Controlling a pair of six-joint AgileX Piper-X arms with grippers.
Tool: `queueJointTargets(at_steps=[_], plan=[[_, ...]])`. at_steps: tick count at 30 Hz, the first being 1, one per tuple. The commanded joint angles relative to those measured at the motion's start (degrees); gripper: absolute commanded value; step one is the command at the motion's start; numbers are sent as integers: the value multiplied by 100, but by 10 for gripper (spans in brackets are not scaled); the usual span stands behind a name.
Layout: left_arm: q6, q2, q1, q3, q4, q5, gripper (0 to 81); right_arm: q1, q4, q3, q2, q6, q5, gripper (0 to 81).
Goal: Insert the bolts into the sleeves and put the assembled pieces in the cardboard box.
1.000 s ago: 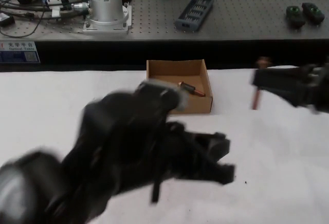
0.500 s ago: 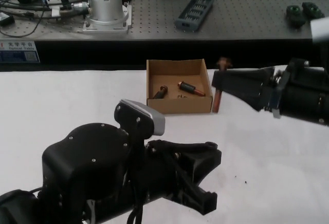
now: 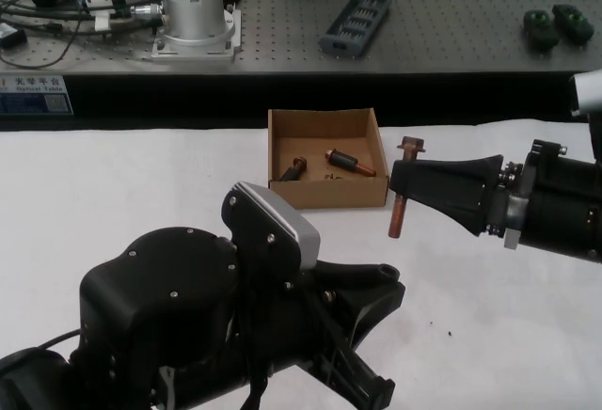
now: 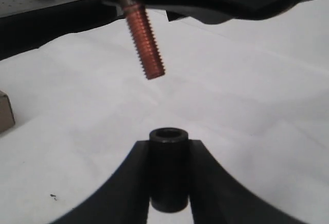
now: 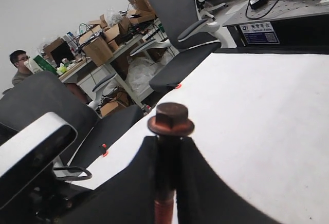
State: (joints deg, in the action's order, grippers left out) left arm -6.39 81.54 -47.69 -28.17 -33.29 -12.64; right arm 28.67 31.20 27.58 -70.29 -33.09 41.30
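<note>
Two pincers each pinch a part: the right pincer (image 3: 400,182) holds a copper-coloured threaded bolt (image 3: 397,214) at four o'clock of the brown cardboard box (image 3: 324,194), and the left pincer (image 4: 168,147) holds a black cylindrical sleeve (image 4: 168,171). The left wrist view, unlike the high one, shows the bolt's tip off the bore's line. Lowered so, it may strike the rim and skew.

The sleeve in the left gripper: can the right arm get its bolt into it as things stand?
Probably yes: the sleeve stands upright with its bore open, and the bolt hangs thread-down apart from it, not yet in line, with nothing between them.
</note>
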Motion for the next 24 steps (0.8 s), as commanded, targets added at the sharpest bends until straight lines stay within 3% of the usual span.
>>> queueJointTargets(at_steps=[1, 24], plan=[[120, -73, 52, -29, -81, -3, 61, -18, 344, -2, 45, -377, 19, 43], [-95, -73, 67, -29, -488, -179, 61, -126, -5, 2, 46, -68, 775, 43]])
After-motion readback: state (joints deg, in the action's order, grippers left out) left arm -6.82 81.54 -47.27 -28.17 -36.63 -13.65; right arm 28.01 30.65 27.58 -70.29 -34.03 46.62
